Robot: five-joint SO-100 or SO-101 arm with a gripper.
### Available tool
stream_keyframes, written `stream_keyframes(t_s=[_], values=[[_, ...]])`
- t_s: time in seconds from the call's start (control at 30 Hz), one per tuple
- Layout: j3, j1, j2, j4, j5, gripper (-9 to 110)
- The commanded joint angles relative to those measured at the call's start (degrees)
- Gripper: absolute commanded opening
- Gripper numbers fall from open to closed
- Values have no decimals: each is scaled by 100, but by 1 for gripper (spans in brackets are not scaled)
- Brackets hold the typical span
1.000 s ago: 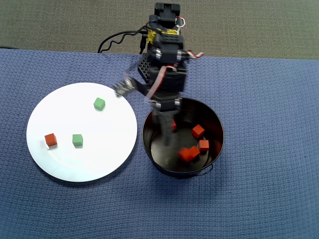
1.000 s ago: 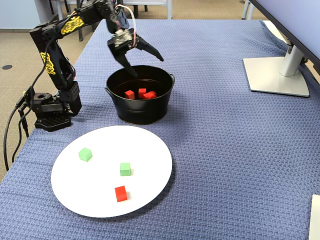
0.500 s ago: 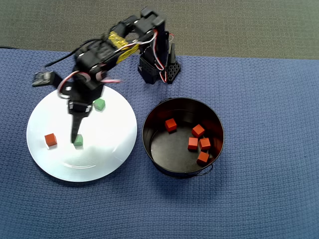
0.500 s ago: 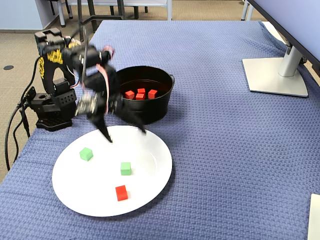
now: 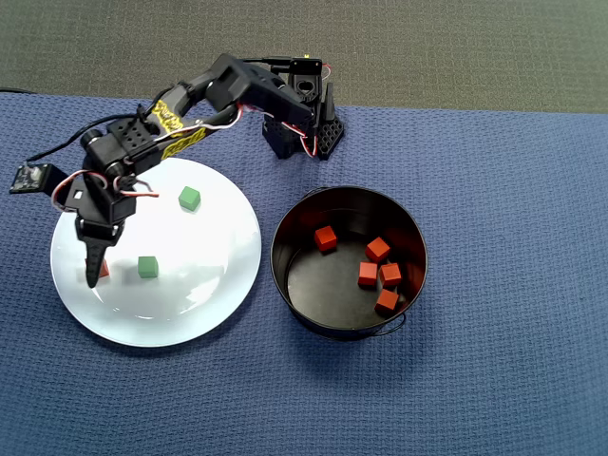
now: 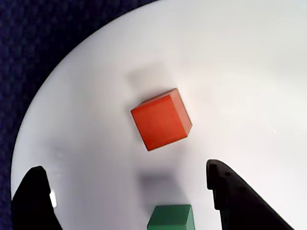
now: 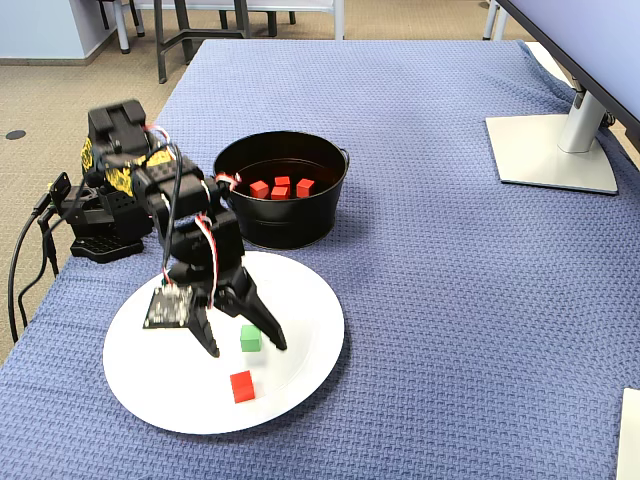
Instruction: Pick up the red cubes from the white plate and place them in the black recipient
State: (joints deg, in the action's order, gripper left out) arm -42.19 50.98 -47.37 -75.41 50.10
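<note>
Red cube (image 6: 161, 120) sits alone near plate's (image 5: 223, 275) left edge, overhead view; claw (image 7: 243, 346) spread wide above it. Risk: cube lies skewed btwn fingers, could twist or skid on glossy plate w/ closing.

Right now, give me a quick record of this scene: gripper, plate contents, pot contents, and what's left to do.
gripper: gripper open, above the white plate, holding nothing
on plate: one red cube, two green cubes
in pot: five red cubes in the black pot
gripper vs cube: fingertips either side, not touching in the wrist view
remaining: one red cube to move
surface: blue cloth
</note>
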Motion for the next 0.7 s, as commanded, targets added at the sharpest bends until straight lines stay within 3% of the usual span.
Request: stream_keyframes(t_s=[0.0, 0.33, 0.67], values=[[949, 176, 237, -290, 141, 33], [1222, 264, 729, -633, 2224, 29], [1556, 149, 1028, -536, 2461, 26]])
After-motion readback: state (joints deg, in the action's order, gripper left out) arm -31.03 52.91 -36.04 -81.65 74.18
